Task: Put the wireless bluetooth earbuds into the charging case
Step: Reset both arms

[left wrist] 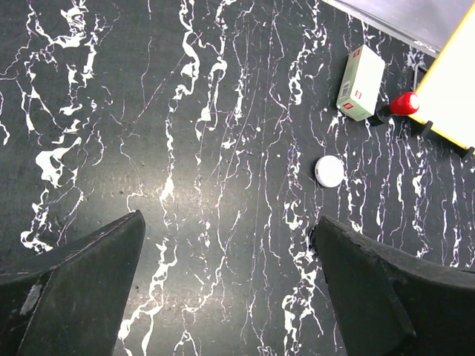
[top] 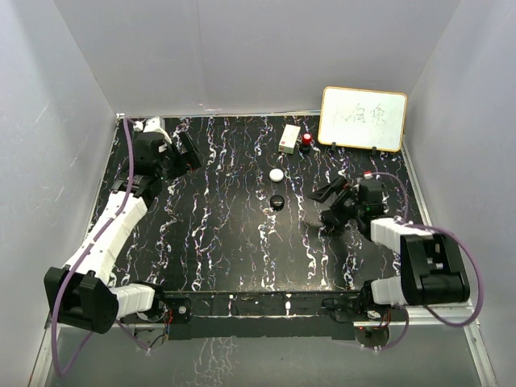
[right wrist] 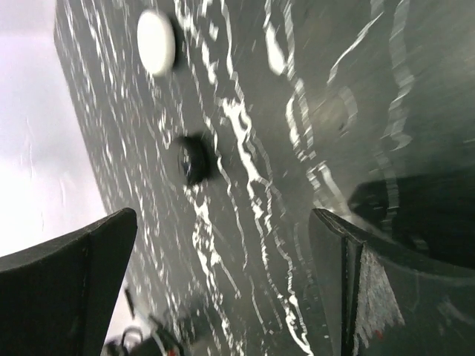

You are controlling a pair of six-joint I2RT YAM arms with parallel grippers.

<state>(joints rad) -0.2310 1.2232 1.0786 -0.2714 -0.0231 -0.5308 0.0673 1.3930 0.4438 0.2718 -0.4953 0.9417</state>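
A white round puck [top: 276, 174] and a black round puck [top: 277, 201] lie mid-table, close together. I cannot tell which is the charging case. I make out no tiny black earbuds on the dark marble in any view. My left gripper [top: 192, 151] is open and empty at the far left, well left of the pucks. In its wrist view [left wrist: 228, 220] the white puck [left wrist: 329, 171] shows ahead. My right gripper [top: 320, 208] is open and empty, just right of the black puck. In its blurred wrist view [right wrist: 223, 219] the black puck [right wrist: 191, 159] and white puck [right wrist: 156, 41] lie ahead.
A white box [top: 289, 138] and a small red object [top: 306, 139] sit at the back, also in the left wrist view as box [left wrist: 361, 81] and red object [left wrist: 404, 103]. A yellow-framed whiteboard [top: 363, 118] stands back right. White walls surround the table.
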